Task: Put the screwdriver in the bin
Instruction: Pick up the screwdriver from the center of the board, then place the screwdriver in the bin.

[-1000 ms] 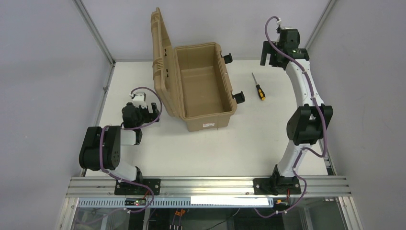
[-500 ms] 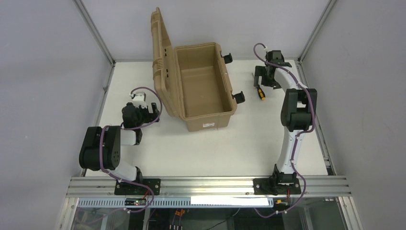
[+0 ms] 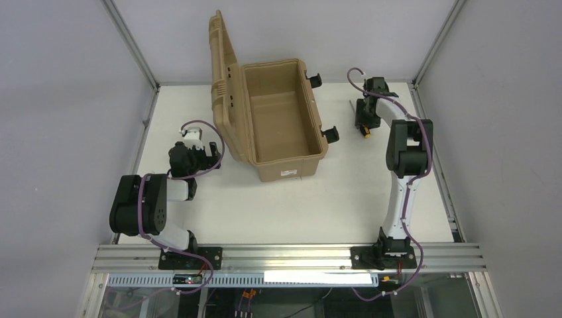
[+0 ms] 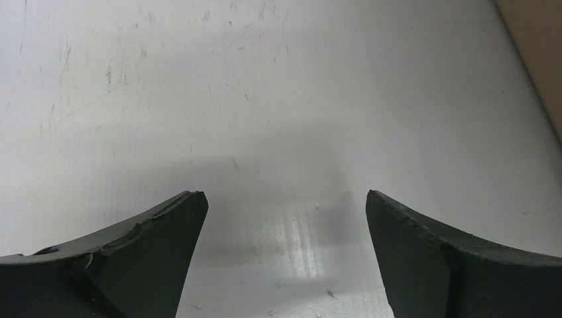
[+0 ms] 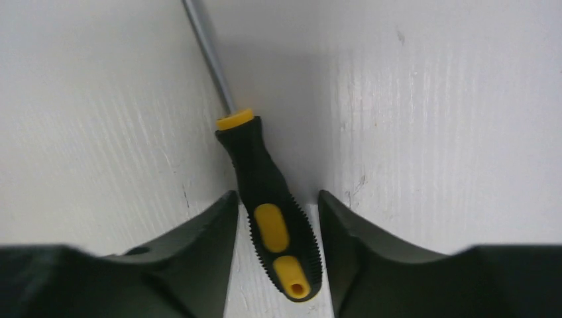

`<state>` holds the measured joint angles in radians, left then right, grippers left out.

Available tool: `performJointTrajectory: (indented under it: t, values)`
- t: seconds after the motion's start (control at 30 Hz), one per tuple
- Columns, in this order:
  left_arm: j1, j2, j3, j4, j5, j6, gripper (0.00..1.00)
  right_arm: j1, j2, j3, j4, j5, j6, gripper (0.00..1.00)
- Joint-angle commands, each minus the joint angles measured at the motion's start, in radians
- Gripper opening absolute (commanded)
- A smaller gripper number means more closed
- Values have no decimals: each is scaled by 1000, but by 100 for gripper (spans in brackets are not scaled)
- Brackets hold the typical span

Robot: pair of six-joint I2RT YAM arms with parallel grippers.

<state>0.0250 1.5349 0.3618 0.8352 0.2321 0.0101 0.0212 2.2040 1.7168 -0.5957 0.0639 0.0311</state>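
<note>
The screwdriver [image 5: 258,152], black handle with yellow patches and a thin metal shaft, lies on the white table right of the bin [image 3: 291,165]. My right gripper [image 5: 276,193] is down on the table with its fingers pressed in on the handle's rear half from both sides. From above, the right gripper [image 3: 364,122] covers most of the screwdriver [image 3: 365,133]; only the yellow butt and the shaft tip show. The bin is a tan case standing open, lid [image 3: 222,73] up on its left side, inside bare. My left gripper [image 4: 285,199] is open over bare table left of the bin, holding nothing.
Black latches [image 3: 330,134] stick out of the bin's right wall, between the bin and the screwdriver. A strip of the bin's tan wall [image 4: 540,53] shows at the right edge of the left wrist view. Grey enclosure walls [image 3: 79,79] and frame posts ring the table.
My right arm came down from the back right onto the screwdriver, and its wide-open jaws closed in on the handle. The left arm and the bin have not moved.
</note>
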Motion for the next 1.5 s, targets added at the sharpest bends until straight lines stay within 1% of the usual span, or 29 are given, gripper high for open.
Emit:
performJointTrajectory:
  t: [0.0, 0.03, 0.1, 0.13, 0.23, 0.43, 0.67, 0.93, 1.2, 1.47]
  values:
    - [-8, -27, 0, 15, -19, -7, 99, -4, 24, 3, 4, -15, -19, 43]
    - [-8, -27, 0, 15, -19, -8, 99, -5, 20, 2, 4, -16, -20, 34]
    - [-8, -28, 0, 15, -19, -7, 99, -4, 11, 1, 2, -14, -21, 22]
    - [-8, -27, 0, 15, -19, -7, 99, -5, 2, 0, 1, -11, -21, 20]
    - [-8, -27, 0, 15, -19, -7, 99, -4, -42, -1, -7, -5, -23, 12]
    - [-8, -27, 0, 15, -19, -7, 99, -5, -158, 13, -36, 4, -20, 9]
    - [-8, -28, 0, 15, -18, -7, 99, -5, -264, 91, -115, 22, -24, 7]
    - [-8, -27, 0, 15, -19, -8, 99, -4, -334, 276, -244, 43, -24, 4]
    - [-8, -27, 0, 15, -19, -7, 99, -3, -362, 508, -375, 64, -17, 4]
    - [-8, -27, 0, 15, -19, -7, 99, 0, -401, 636, -443, 76, -21, 3]
